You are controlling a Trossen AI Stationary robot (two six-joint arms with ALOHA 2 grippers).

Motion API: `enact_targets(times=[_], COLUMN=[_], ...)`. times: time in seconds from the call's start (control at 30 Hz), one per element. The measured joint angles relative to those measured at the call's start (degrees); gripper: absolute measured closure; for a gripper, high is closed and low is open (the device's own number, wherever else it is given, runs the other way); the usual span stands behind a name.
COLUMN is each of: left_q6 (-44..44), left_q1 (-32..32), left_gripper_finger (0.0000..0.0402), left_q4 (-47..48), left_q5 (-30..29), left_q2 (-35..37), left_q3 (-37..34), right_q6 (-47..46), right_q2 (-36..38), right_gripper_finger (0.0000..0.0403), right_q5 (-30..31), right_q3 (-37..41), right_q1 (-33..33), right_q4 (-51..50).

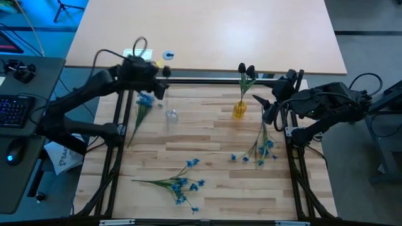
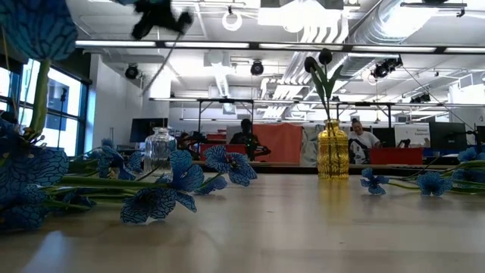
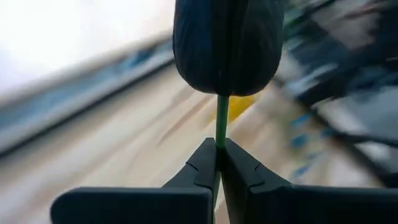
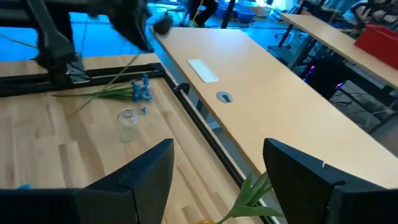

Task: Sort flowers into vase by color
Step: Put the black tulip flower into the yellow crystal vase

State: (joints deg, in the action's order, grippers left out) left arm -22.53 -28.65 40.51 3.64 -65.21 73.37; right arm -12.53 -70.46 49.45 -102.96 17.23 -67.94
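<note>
My left gripper is raised near the table's far left and is shut on a dark tulip. A blue sprig lies on the table below it. Close by stands a small clear glass vase, upright on its base. A yellow vase near the far middle holds two dark tulips. My right gripper is open beside the yellow vase, on its right, and touches nothing. More blue sprigs lie flat at the near middle and on the right. My left gripper pinches the tulip's green stem between its two fingers, just below the dark bud. The bud sticks out past the fingertips. The stem slants down behind the gripper toward the table's left; whether its lower end touches the wood, I cannot tell.
A black frame rail runs along the far edge of the wooden work surface, with a pale desk beyond it. Black frame bars flank both sides. A keyboard and mouse sit off the left side. People sit in the room beyond.
</note>
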Motion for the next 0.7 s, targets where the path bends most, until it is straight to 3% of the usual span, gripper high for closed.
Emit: enact_targets(times=[0.17, 0.3, 0.4, 0.53, 0.6, 0.7], left_q6=[7.7, 11.6, 11.7, 15.7, 22.3, 25.9], left_q1=[8.0, 11.9, 13.7, 15.5, 16.2, 16.8], left_gripper_finger=[0.0401, 0.0401, 0.0402, 0.0401, 0.0401, 0.0401], left_q4=[-19.6, -37.1, -57.0, -85.7, -89.7, -83.5], left_q5=[0.4, 1.2, 4.7, 4.6, 4.4, 3.0], left_q2=[-5.3, -14.5, -23.1, -34.8, -39.6, -43.7], left_q3=[2.6, 2.5, 2.4, 3.8, 6.4, 11.6], right_q6=[-0.4, 2.2, 6.4, 11.4, 12.1, 11.4], right_q2=[0.0, 0.3, 1.0, 2.4, 3.2, 4.5], right_gripper_finger=[0.016, 0.016, 0.016, 0.016, 0.016, 0.016], right_q5=[0.5, 0.1, -0.5, -0.4, -0.4, -0.3], right_q3=[0.0, 0.0, -0.4, -1.4, -2.0, -2.3], right_q1=[0.0, 0.0, 0.3, 0.9, 0.9, 0.9], right_q4=[0.4, 4.8, 9.8, 14.1, 14.7, 14.6])
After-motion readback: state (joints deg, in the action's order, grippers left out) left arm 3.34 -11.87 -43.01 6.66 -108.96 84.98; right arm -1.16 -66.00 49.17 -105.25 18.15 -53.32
